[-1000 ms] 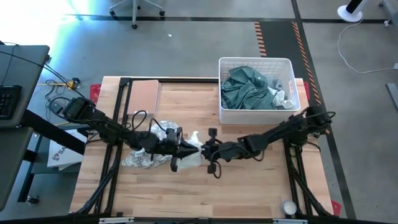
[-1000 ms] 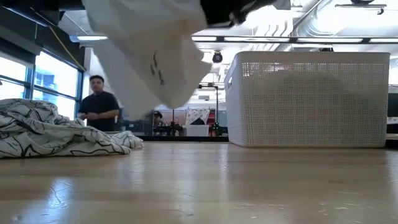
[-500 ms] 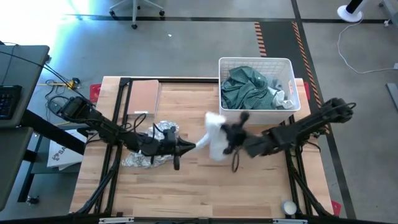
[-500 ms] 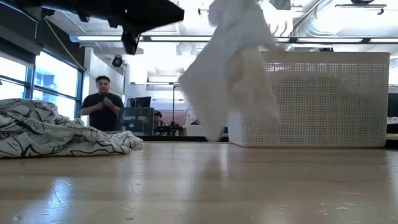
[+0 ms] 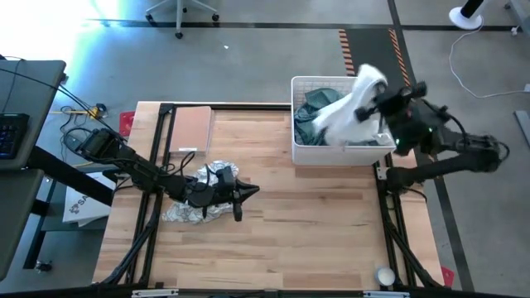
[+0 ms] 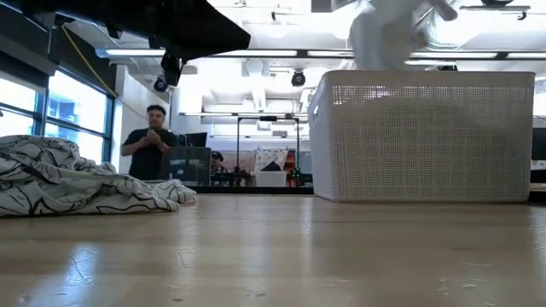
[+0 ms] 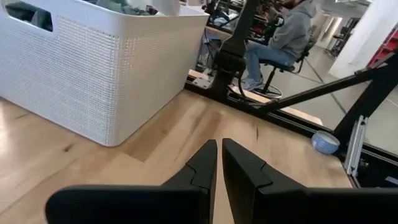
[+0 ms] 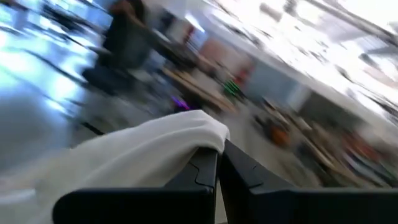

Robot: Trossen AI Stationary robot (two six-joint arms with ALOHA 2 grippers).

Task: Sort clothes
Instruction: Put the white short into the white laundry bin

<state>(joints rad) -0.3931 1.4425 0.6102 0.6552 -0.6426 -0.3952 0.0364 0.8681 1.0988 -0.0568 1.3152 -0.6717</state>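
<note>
White garment [image 6: 384, 34] hangs above white basket [image 6: 422, 136], lower edge at or just behind basket rim, upper end cut off by frame. You can't see gripper holding it. Basket sits on wooden table [image 6: 273, 256], right of centre. White garment with black line pattern [image 6: 77, 179] lies crumpled on table at far left. Dark arm [image 6: 145, 21] spans upper left. Person [image 6: 152, 145] in dark top stands in room behind, hands raised at chest.

Both arms are slim, jointed and black, with loose black cables, each ending in two dark, angular fingers [image 7: 241, 167].
</note>
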